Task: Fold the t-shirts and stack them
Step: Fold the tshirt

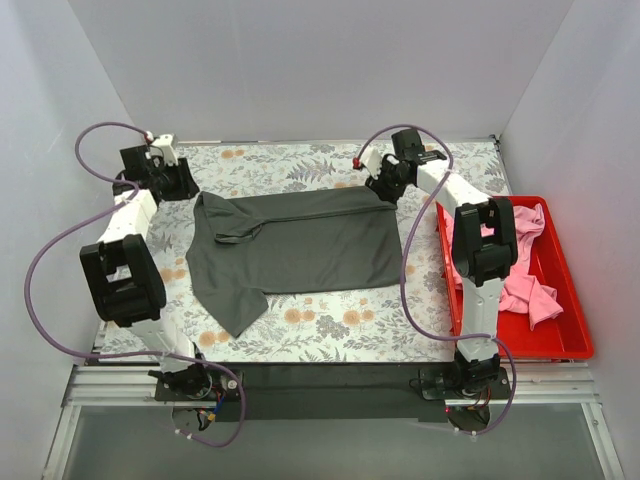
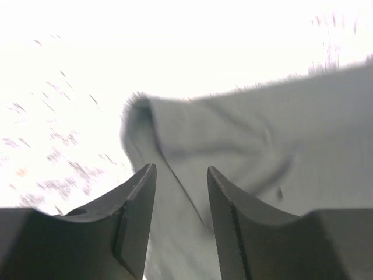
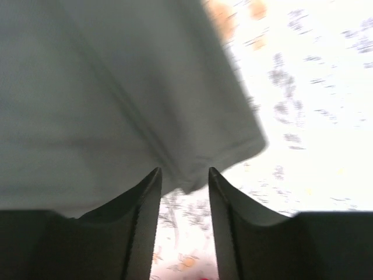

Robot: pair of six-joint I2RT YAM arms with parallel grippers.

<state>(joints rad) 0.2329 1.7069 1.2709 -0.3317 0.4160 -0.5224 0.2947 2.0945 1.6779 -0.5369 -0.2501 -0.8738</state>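
The dark charcoal grey t-shirt [image 1: 300, 245] lies folded across on the floral table cloth, one sleeve trailing toward the front left. My left gripper [image 1: 188, 190] stands at its far left corner, jaws apart. In the left wrist view the grey cloth [image 2: 245, 140] lies under the open left gripper [image 2: 180, 175], not pinched. My right gripper [image 1: 385, 188] is at the far right corner. In the right wrist view the shirt's corner [image 3: 145, 87] ends just past the open right gripper [image 3: 183, 175], with bare table cloth between the fingers. Pink t-shirts [image 1: 522, 285] lie heaped in the tray.
A red plastic tray [image 1: 572, 300] sits at the right edge of the table, beside the right arm. The floral table cloth [image 1: 330, 325] covers the surface. White walls close in the back and both sides. Purple cables loop off both arms.
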